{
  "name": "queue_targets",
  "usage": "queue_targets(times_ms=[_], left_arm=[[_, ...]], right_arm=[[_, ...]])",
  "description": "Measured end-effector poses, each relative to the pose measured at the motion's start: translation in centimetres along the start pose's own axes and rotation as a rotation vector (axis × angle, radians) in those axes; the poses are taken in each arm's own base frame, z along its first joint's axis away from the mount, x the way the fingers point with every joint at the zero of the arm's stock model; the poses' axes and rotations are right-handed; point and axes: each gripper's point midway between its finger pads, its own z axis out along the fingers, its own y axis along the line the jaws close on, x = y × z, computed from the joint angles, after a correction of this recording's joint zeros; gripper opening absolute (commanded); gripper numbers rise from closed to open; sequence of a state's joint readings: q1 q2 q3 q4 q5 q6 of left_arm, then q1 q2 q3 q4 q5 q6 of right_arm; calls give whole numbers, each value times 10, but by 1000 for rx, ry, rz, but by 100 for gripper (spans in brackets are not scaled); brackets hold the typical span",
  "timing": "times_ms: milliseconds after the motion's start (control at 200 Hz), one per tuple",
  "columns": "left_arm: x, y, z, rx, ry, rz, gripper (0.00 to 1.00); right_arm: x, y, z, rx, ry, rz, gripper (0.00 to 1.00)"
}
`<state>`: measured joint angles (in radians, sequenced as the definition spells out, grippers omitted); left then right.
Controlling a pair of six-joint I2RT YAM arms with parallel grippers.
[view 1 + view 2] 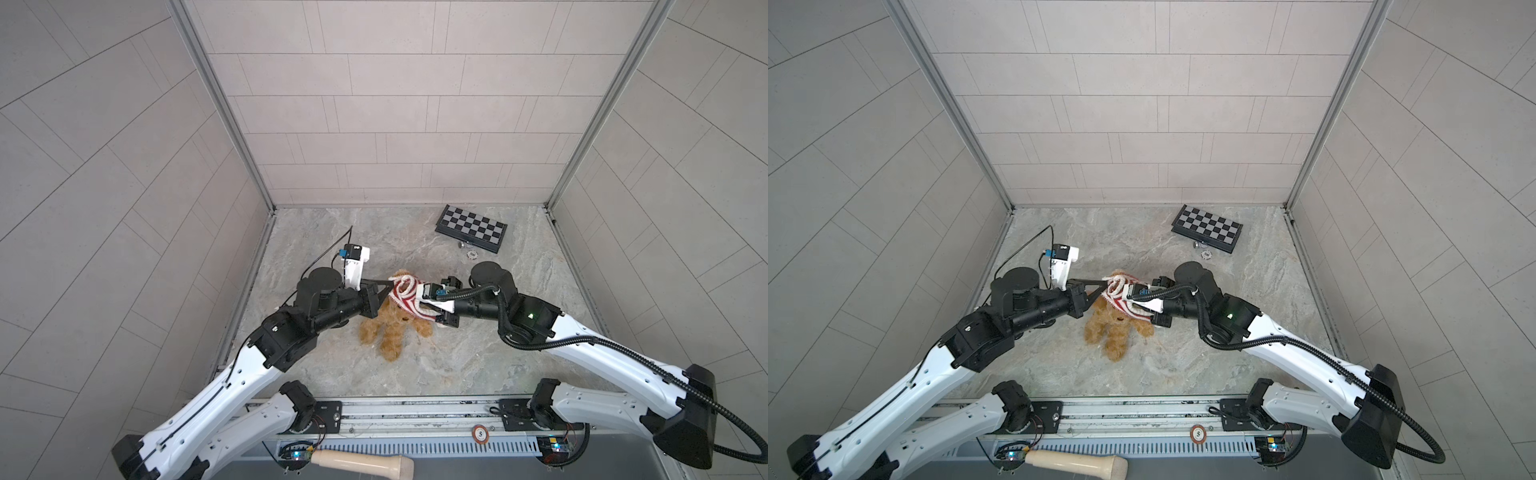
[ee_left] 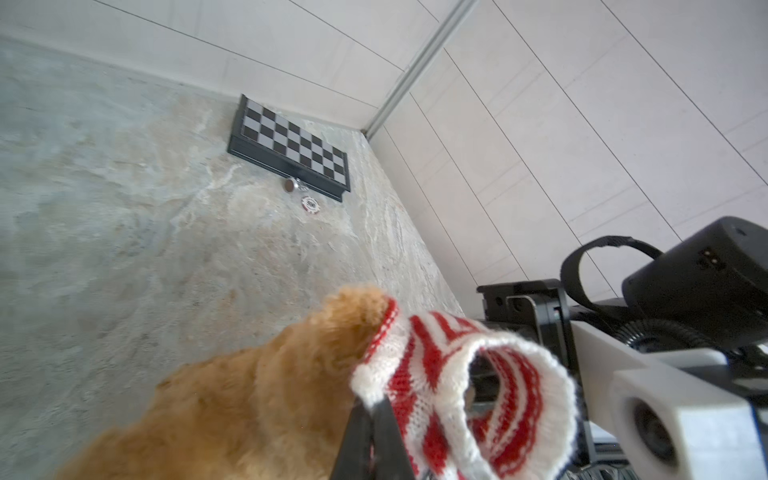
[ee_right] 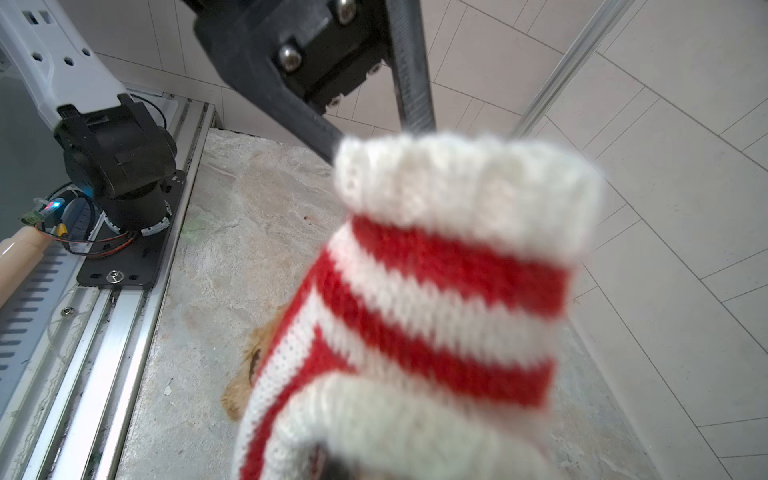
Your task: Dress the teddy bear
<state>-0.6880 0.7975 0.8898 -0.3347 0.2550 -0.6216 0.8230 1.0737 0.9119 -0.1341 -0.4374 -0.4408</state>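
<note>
The teddy bear (image 1: 390, 332) lies on the table (image 1: 332, 374) between the two arms. Its head points toward the back wall and its legs point toward the robot's base, so its long axis runs from far to near and leans a little to the left at the feet.

The red-and-white sweater (image 1: 405, 297) sits bunched over the head only. One brown ear (image 1: 401, 274) pokes out on the far side, and the belly, arms and legs are bare.

Your left pincer (image 2: 372, 415) is pinched tight on the white rim of the sweater, at the left side of the head. Your right pincer (image 1: 427, 308) comes in from the opposite side, level with the bear's shoulder. Its tips are buried in the knit, so you see little of them, but the opening looks narrow and the sweater seems to hang from it.

Both pincers stand across the bear's axis, one on each side of the head and about equally close. The body lies nearer the base than either grip. As I judge it, the sweater has to travel that way, along the axis and toward the legs.
</note>
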Motion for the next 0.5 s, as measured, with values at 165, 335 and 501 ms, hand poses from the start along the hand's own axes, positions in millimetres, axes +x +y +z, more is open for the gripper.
queue_targets(times_ms=[165, 335, 501], left_arm=[[15, 41, 4, -110, 19, -27, 0], [38, 70, 18, -188, 96, -36, 0], [41, 72, 23, -188, 114, -30, 0]], right_arm=[[-6, 0, -4, 5, -30, -10, 0], [-3, 8, -9, -15, -38, -9, 0], [-4, 12, -9, -37, -45, -8, 0]])
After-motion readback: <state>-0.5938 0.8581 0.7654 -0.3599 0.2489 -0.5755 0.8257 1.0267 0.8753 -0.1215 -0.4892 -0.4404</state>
